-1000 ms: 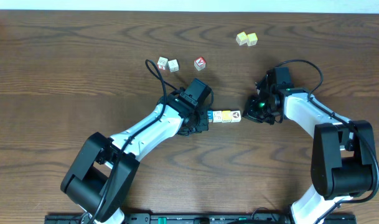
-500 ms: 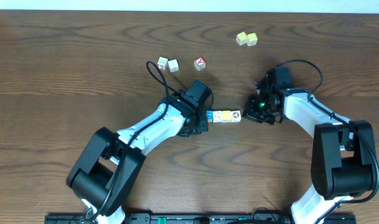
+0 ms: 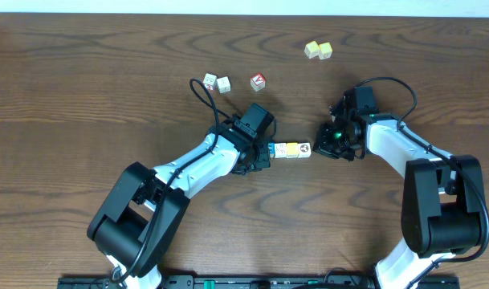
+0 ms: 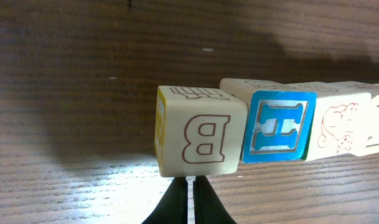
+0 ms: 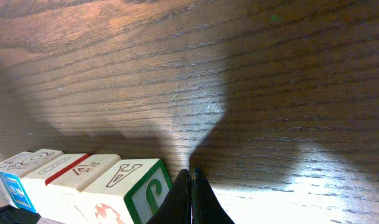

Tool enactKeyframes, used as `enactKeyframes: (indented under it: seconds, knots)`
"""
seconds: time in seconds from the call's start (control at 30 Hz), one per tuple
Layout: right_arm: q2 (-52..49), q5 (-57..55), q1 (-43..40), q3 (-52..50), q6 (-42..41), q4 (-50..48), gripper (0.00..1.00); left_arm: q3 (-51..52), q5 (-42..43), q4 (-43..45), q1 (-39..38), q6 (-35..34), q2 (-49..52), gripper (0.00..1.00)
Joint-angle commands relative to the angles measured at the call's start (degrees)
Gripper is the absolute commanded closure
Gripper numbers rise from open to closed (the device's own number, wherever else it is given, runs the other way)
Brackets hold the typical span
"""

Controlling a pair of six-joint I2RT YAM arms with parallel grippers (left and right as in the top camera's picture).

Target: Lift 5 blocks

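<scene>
Row of five blocks (image 3: 291,150), lying end to end on the table (image 3: 83,96) between the arms: left gripper (image 4: 188,186) and right gripper (image 5: 190,180), each pinched fully closed and empty, are pressing their tips against opposite end cubes.

Blocks (image 3: 291,150) in row, ctr of table (image 3: 107,96)

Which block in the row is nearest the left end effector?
The cream B block, at the row's end, just before the shut left end effector; the blue H block stands next, farther off.
</scene>
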State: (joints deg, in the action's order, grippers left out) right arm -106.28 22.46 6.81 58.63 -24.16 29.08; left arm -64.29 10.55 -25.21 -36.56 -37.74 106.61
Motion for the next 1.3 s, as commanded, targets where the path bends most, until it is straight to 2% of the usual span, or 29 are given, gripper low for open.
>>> enactKeyframes:
  seconds: [0.0, 0.93, 1.13, 1.27]
  knots:
    - [-0.5, -0.1, 0.4, -0.3, -0.7, 0.1, 0.99, 0.5, -0.5, 0.3, -0.2, -0.5, 0.5, 0.93]
    - [-0.5, -0.1, 0.4, -0.3, -0.7, 0.3, 0.99, 0.4, -0.2, 1.5, -0.2, -0.5, 0.3, 0.93]
    - [-0.5, -0.1, 0.4, -0.3, -0.7, 0.3, 0.99, 0.4, 1.7, 0.2, -0.1, -0.3, -3.3, 0.93]
    - [-0.5, 0.0, 0.4, -0.3, -0.7, 0.3, 0.99, 0.4, 2.0, -2.9, 0.0, 2.6, -7.5, 0.93]
